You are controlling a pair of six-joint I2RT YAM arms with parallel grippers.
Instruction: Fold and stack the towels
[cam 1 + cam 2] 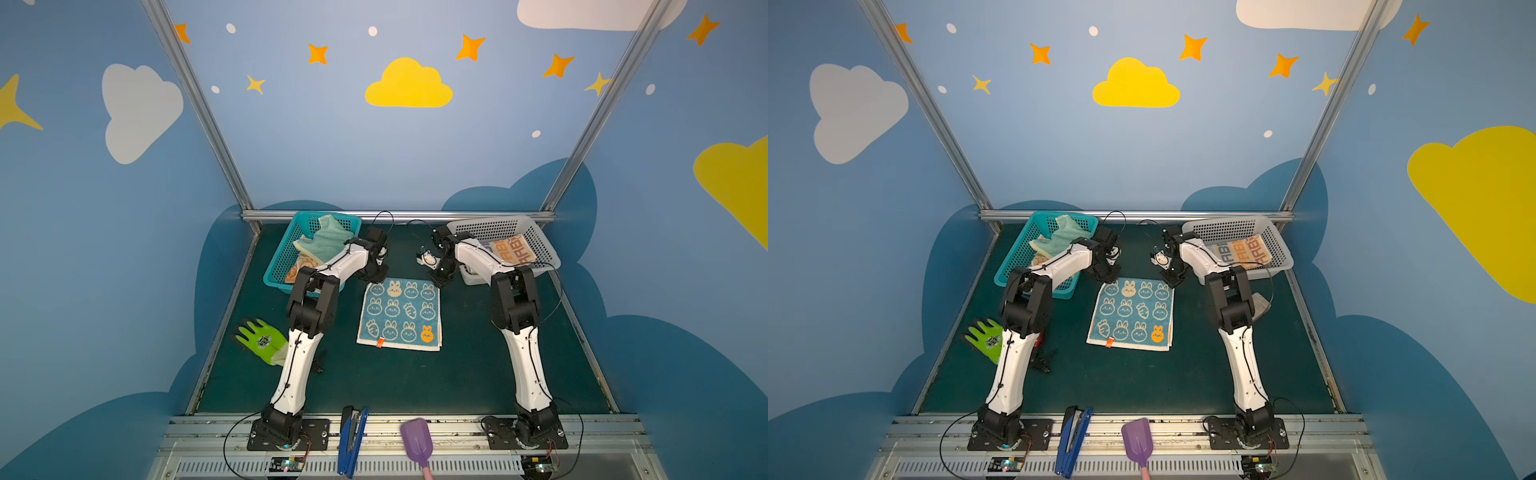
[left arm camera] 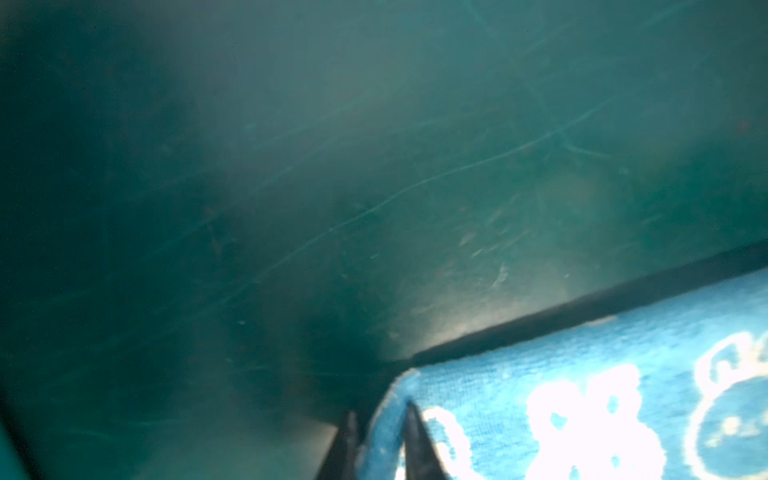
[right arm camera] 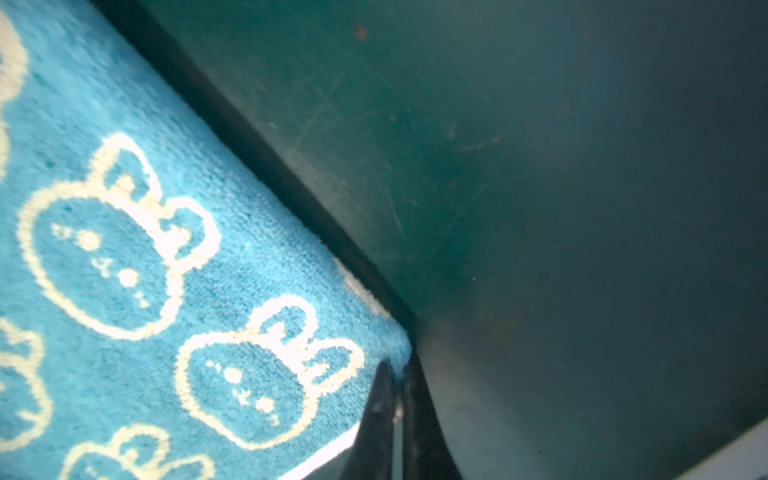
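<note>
Towel in hand: the blue terry towel with white rabbit outlines (image 1: 401, 313) lies flat and already folded in half at the centre of the dark green mat (image 1: 415, 382) in both top views. Its orange tag is on the lower edge.

Left claw: the left gripper (image 2: 381, 411) is pinched tight on the towel's upper-left corner. The left wrist view shows blue pile squeezed between the two dark fingers.

Right claw: the right gripper (image 3: 398, 362) is closed even more narrowly on the upper-right corner, with the white hem caught between its fingers.

Why these corners: holding both far corners lets the two arms pull one edge evenly. My judgement is that they mean to pull the folded towel toward the back.

Waiting towels: the mint-green terry towel (image 1: 328, 239) is draped over the rim of the teal plastic mesh basket (image 1: 274, 266), at the upper left of the mat. The orange towel with cream rabbits (image 1: 301, 266) lies beneath it.

Finished stack: the orange and grey lettered towel (image 1: 509, 249) rests folded in the white plastic mesh basket (image 1: 490, 230) at the upper right, which seems to be the stacking place.

Progress: one towel looks done, one is gripped and two are untouched.

Bystander: the bright green glove (image 1: 262, 340) lies at the lower left, well apart from the towel.

Risk: uneven pulling could skew the fold.
</note>
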